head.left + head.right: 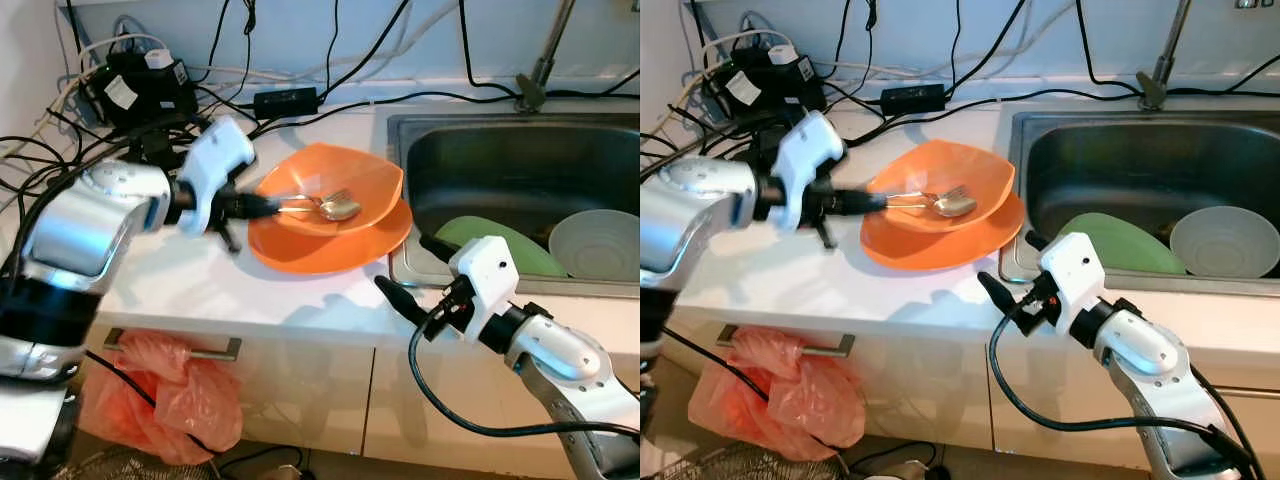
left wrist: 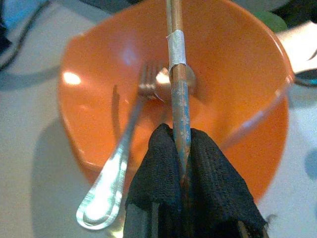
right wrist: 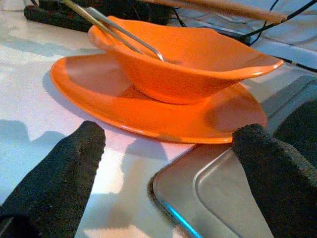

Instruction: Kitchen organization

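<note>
Dishes crowd the sink (image 1: 500, 150), a green plate (image 1: 500, 245) and a pale bowl (image 1: 600, 245); an orange bowl (image 1: 335, 185) on its plate (image 1: 330, 250) waits on the surface (image 1: 200, 280), little sorted. The left claw (image 2: 181, 148) pinches a chopstick (image 2: 176, 54) over fork (image 2: 124, 144) and spoon (image 1: 340, 208); the right claw (image 3: 168, 144) hangs spread.

Orange bowl (image 1: 335, 180) on an orange plate (image 1: 325, 245), both plain and glossy; silver fork (image 2: 119, 163) and silver spoon (image 1: 338, 208); brown chopstick (image 2: 179, 94) with a pale blue flecked pattern and a whitish tape band, between black textured fingers (image 2: 158, 173); white counter (image 1: 240, 280); grey steel sink (image 1: 520, 150); light green plate (image 1: 505, 245); pale grey-white bowl (image 1: 595, 243); orange-pink plastic bag (image 1: 165, 395); black cables (image 1: 290, 100); white and silver arms (image 1: 95, 215)
</note>
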Available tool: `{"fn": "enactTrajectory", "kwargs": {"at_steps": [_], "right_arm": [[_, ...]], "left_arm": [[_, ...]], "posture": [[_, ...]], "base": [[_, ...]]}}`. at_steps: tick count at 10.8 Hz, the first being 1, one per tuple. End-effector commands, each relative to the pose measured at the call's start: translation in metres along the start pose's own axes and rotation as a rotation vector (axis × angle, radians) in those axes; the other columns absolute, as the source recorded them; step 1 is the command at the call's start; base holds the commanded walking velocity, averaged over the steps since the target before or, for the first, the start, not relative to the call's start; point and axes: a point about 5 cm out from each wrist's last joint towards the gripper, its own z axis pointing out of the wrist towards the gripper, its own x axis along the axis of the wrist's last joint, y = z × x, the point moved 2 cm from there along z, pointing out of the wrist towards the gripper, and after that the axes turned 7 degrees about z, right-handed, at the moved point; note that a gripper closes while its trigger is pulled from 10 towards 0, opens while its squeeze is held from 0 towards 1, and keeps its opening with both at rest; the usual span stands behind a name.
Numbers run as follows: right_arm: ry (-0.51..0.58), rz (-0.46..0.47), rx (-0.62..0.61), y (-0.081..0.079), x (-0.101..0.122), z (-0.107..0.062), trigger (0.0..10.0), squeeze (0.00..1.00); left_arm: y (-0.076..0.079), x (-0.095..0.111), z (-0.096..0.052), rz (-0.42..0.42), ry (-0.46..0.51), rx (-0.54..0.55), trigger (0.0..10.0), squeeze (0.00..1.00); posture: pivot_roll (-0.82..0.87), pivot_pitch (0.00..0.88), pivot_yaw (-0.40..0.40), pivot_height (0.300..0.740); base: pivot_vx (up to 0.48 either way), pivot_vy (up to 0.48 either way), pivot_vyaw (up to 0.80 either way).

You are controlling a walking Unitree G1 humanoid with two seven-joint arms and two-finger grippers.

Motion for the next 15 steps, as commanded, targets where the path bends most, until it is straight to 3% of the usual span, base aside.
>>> {"fn": "enactTrajectory", "kwargs": {"at_steps": [1,2,4,6,7,9,11,13,15], "right_arm": [[0.025,-0.008,-0.016,0.003,0.006,0.002,10.0,0.00],[0.037,0.000,-0.026,0.005,0.008,0.002,10.0,0.00],[0.148,0.100,-0.126,0.021,0.025,0.004,10.0,0.00],[0.305,0.258,-0.258,0.043,0.049,0.005,10.0,0.00],[0.322,0.280,-0.258,0.045,0.052,0.005,10.0,0.00],[0.366,0.349,-0.255,0.046,0.060,0.006,10.0,0.00],[0.453,0.555,-0.228,0.049,0.071,0.006,10.0,0.00],[0.467,0.616,-0.204,0.048,0.075,0.005,10.0,0.00],[0.444,0.631,-0.190,0.048,0.075,0.005,10.0,0.00]], "left_arm": [[-0.013,0.012,-0.006,-0.035,0.082,0.078,0.0,0.00],[-0.018,0.019,-0.006,-0.054,0.136,0.120,0.0,0.00],[-0.021,0.040,0.005,-0.133,0.354,0.204,0.0,0.00],[0.002,0.044,0.035,-0.257,0.456,0.164,0.0,0.00],[0.016,0.044,0.049,-0.297,0.483,0.124,0.0,0.00],[0.036,0.046,0.067,-0.304,0.495,0.065,0.0,0.00],[0.067,0.054,0.091,-0.307,0.542,-0.074,0.0,0.00],[0.094,0.063,0.091,-0.292,0.590,-0.233,0.0,0.00],[0.098,0.067,0.084,-0.328,0.640,-0.276,0.0,0.00]], "posture": [[0.09,0.025,0.123,0.740],[0.09,0.025,0.120,0.740],[0.08,0.023,0.113,0.740],[0.07,0.020,0.104,0.740],[0.06,0.021,0.100,0.740],[0.06,0.023,0.096,0.740],[0.04,0.024,0.096,0.740],[0.03,0.025,0.090,0.740],[0.03,0.028,0.078,0.740]], "base": [[0.000,0.000,0.00],[0.000,0.000,0.00],[0.000,0.000,0.00],[0.000,0.000,0.00],[0.000,0.000,0.00],[0.000,0.000,0.00],[0.000,0.000,0.00],[0.000,0.000,0.00],[0.000,0.000,0.00]]}}
